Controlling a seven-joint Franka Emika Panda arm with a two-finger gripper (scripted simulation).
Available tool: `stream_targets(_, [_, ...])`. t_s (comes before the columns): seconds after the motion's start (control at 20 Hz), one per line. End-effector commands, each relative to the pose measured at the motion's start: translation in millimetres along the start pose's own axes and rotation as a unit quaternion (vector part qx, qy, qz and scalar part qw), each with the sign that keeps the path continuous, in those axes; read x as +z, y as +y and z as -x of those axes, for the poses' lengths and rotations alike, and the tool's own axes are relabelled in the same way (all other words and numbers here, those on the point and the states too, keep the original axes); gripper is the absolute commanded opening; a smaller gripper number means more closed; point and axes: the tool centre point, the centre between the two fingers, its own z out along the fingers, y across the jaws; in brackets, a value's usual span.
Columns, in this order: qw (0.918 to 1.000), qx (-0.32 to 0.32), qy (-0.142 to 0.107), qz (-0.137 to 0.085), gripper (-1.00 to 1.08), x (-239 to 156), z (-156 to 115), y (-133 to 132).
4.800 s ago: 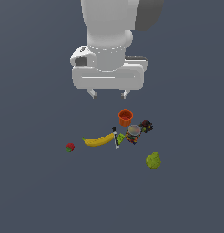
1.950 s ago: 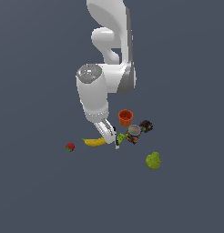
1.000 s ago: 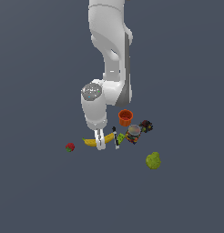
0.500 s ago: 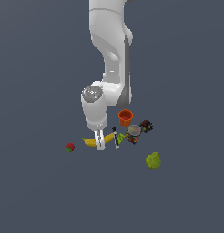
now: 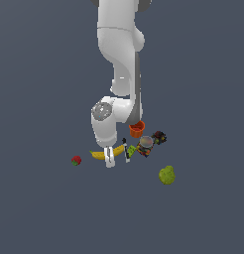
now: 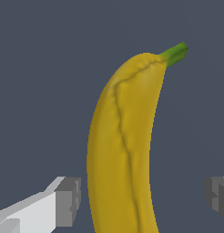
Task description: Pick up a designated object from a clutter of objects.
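The banana [image 5: 98, 155], long, curved and yellow with a green stem tip, lies on the dark floor at the clutter's edge towards the exterior view's left. My gripper [image 5: 110, 159] is down over its middle. In the wrist view the banana [image 6: 123, 145] runs between my open gripper [image 6: 142, 198]. One grey pad [image 6: 68, 200] is close beside it and the other pad [image 6: 217, 193] stands well apart. Neither pad touches the fruit.
An orange cup [image 5: 137, 129], a grey-lidded can [image 5: 146, 143], dark multicoloured bits [image 5: 159, 137] and a thin white-and-green tool [image 5: 126, 150] crowd the banana's end away from the stem. A red strawberry [image 5: 76, 160] lies apart on the other side. A lumpy yellow-green fruit [image 5: 167, 175] lies nearer the camera.
The arm has swung down from high above the clutter and lowered its open fingers onto the banana's level. The objects have not moved.
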Motion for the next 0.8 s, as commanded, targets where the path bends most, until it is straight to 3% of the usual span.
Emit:
stream_targets(0.0, [1.0000, 0.000, 0.000, -0.001, 1.00, 4.9, 0.0, -0.7])
stream_targets(0.1, [1.0000, 0.000, 0.000, -0.001, 1.00, 5.9, 0.0, -0.8])
stream_targets(0.15, [1.0000, 0.000, 0.000, -0.001, -1.00, 5.9, 0.0, -0.8])
stream_targets(0.75, [1.0000, 0.000, 0.000, -0.002, -1.00, 4.0, 0.4, -1.7])
